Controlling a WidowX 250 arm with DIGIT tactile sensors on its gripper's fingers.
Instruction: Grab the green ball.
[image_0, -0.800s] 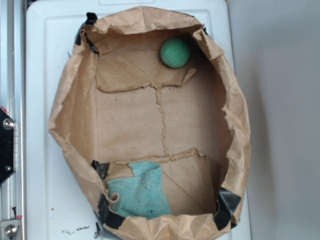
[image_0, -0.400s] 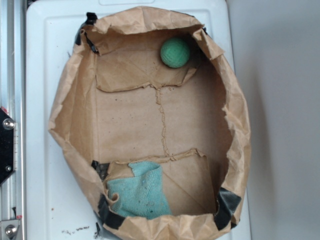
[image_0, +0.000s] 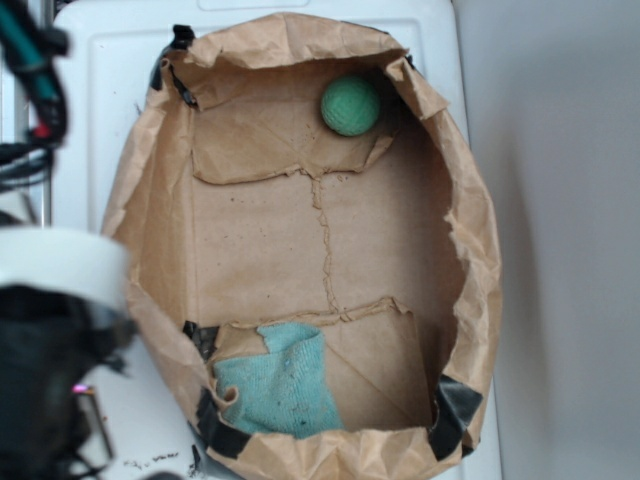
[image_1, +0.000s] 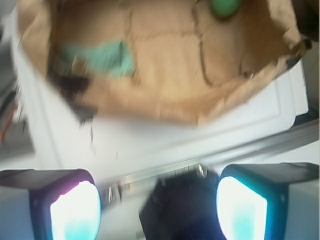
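Even, bright light; the wrist view is motion-blurred, with glare on the pincer (image_1: 159, 207) pads.

Your arm (image_0: 50, 340) shows as a blurred black bulk topped by a white rounded band, with a teal-sheathed cable (image_0: 30, 55) and a small pink light above the white tray's (image_0: 100, 60) edge. Your gripper (image_1: 159, 202) has two dark-framed fingers with glowing white-cyan pads (image_1: 75, 212).
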